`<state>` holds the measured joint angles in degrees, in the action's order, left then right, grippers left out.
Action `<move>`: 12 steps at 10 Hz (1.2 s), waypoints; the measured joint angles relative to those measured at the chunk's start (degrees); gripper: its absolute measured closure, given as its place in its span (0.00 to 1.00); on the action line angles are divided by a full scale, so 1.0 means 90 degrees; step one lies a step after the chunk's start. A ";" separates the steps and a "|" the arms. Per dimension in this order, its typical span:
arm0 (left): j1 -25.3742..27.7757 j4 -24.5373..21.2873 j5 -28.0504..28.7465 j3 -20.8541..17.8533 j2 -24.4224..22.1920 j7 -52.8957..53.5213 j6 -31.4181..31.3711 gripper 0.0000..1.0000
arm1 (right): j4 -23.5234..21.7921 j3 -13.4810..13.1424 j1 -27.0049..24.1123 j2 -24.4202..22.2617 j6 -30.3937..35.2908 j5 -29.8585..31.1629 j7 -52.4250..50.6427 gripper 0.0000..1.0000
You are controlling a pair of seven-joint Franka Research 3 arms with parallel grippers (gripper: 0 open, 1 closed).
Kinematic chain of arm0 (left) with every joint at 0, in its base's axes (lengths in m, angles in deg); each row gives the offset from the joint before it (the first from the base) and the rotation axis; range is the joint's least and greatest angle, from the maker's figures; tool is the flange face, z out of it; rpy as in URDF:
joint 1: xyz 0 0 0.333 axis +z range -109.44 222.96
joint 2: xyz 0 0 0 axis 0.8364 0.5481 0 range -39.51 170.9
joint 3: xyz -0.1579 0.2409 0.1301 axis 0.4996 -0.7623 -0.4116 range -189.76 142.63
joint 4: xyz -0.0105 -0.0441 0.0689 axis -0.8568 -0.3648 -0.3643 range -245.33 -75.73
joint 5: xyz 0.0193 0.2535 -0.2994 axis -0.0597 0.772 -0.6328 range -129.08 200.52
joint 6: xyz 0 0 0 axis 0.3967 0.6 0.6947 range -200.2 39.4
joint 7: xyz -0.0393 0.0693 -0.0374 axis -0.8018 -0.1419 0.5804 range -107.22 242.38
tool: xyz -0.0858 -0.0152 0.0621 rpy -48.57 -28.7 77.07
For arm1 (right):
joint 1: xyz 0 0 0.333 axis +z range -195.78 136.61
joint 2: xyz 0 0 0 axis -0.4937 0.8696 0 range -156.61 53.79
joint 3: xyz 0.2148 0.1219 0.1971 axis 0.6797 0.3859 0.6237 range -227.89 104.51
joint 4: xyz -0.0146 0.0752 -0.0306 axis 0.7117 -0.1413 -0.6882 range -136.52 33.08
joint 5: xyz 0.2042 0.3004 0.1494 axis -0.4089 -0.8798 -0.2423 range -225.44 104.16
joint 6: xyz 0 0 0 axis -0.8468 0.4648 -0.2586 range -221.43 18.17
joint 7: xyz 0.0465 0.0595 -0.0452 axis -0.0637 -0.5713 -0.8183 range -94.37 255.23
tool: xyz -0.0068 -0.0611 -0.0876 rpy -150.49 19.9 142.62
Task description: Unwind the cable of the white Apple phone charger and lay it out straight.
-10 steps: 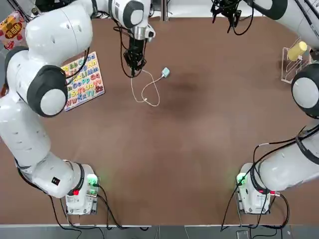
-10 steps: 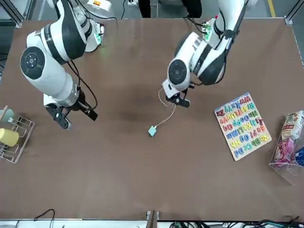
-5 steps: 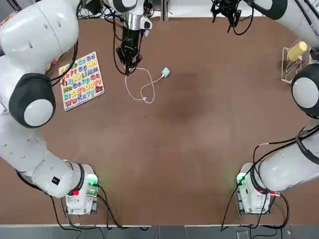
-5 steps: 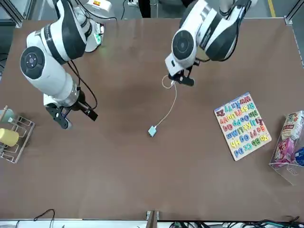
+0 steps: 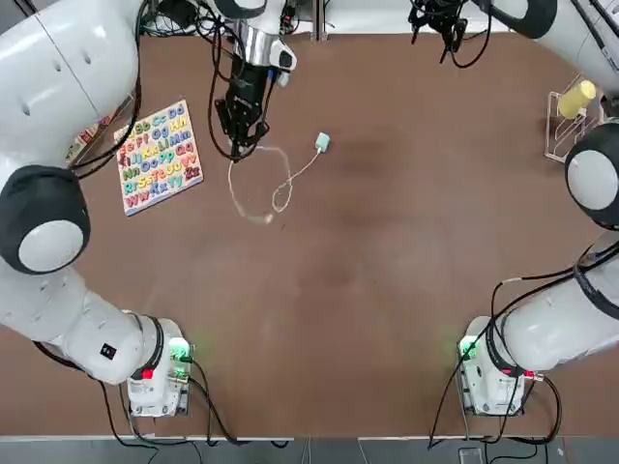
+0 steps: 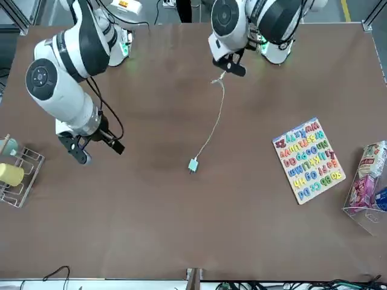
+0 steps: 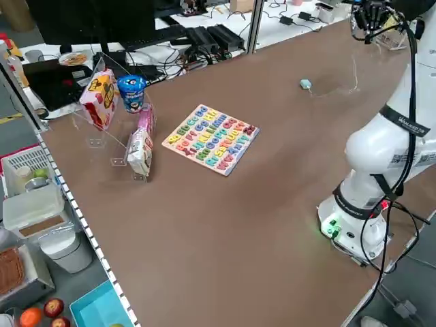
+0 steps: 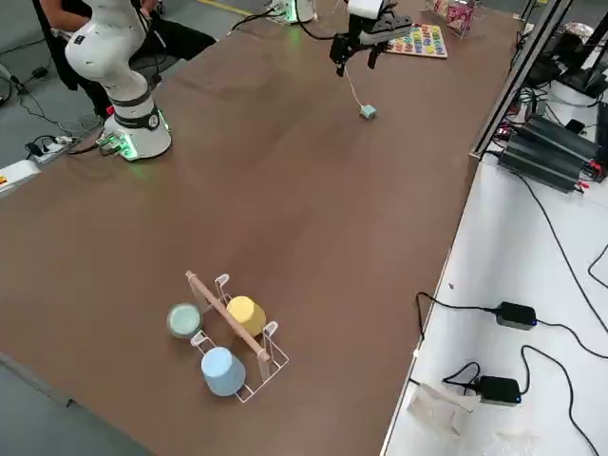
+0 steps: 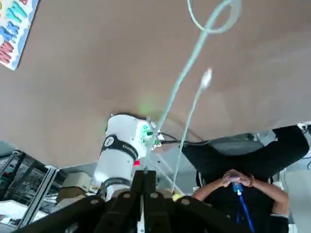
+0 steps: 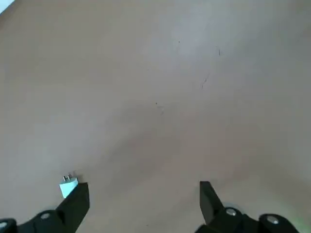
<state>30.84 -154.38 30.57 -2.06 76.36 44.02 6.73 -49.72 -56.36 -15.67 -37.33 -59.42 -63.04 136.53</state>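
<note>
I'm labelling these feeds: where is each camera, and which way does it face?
Top: overhead, looking down; both arms.
Front: across the table, facing the robot; both arms.
Left side: raised, looking diagonally down; one arm.
Right side: likewise; both arms.
Left wrist: past the left gripper toward a seated person.
Right wrist: at the table past the right gripper.
Top and front share the letter board.

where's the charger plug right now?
Top view: on the table just right of centre, toward the far edge, at the cable's end; the plug sits right of the left claw.
</note>
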 joint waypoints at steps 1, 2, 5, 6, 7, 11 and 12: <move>-0.0007 0.0053 -0.0044 0.0080 -0.0029 0.0000 0.0181 0.96 | 0.0000 0.0001 0.0049 0.0050 -0.0098 0.0000 0.0121 0.00; -0.0007 0.0072 -0.0066 0.0162 -0.0035 0.0000 0.0254 0.96 | 0.0000 0.0001 0.0105 0.0098 -0.0154 0.0000 0.0205 0.00; -0.0141 0.0028 -0.0082 0.0545 -0.0004 -0.0264 0.0203 0.96 | -0.0011 0.0001 0.0324 0.0338 -0.0510 0.0046 0.0780 0.00; -0.0258 -0.0031 -0.0082 0.0707 0.0001 -0.0487 0.0001 0.96 | -0.0014 0.0001 0.0465 0.0505 -0.0705 0.0135 0.1090 0.00; -0.0316 -0.0073 -0.0082 0.0911 0.0002 -0.0715 -0.0256 0.96 | -0.0016 0.0000 0.0588 0.0688 -0.0880 0.0217 0.1351 0.00; -0.0348 -0.0599 -0.0079 0.1584 -0.0583 -0.1434 -0.1762 0.96 | -0.0006 -0.0002 0.0905 0.1102 -0.1198 0.0302 0.1631 0.00; -0.0349 -0.0765 -0.0079 0.1719 -0.0866 -0.1446 -0.1924 0.96 | -0.0004 -0.0002 0.0973 0.1162 -0.1272 0.0336 0.1572 0.00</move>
<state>27.70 -161.27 29.86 13.42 68.56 31.01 -10.58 -49.75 -56.38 -6.91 -26.86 -70.86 -60.02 150.68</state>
